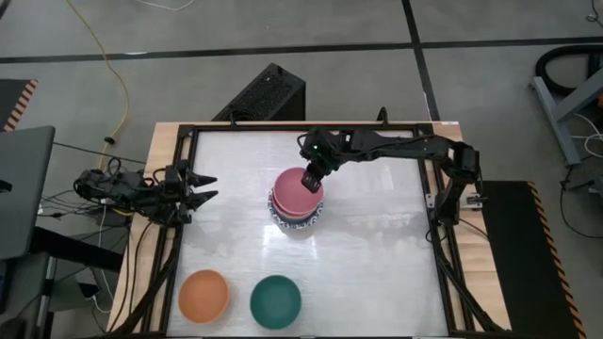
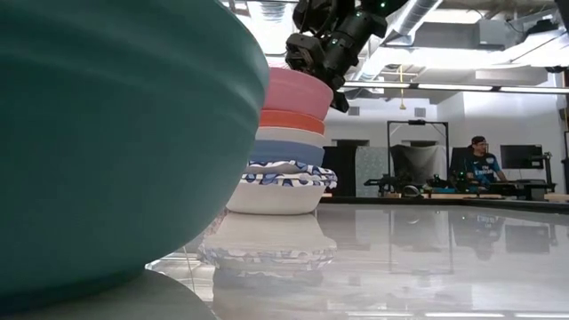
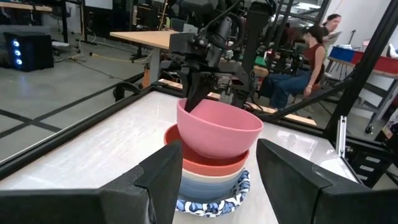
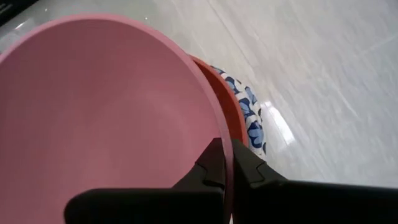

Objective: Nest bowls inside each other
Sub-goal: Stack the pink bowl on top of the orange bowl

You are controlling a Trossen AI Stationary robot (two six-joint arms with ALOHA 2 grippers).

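Green bowl (image 2: 107, 142) fills my low view; behind it, my right gripper (image 1: 310, 179) clamps the pink bowl's (image 1: 296, 191) rim atop the stack (image 2: 283, 169); left gripper (image 1: 203, 188) waits, fingers apart.

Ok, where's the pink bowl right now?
In the high view the pink bowl sits tilted atop the bowl stack at table centre, its rim pinched by the right gripper.

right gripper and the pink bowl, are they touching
Touching. The right wrist view shows the right gripper shut on the pink bowl, with one finger inside the rim and one outside. The left wrist view shows it gripping the rim too.
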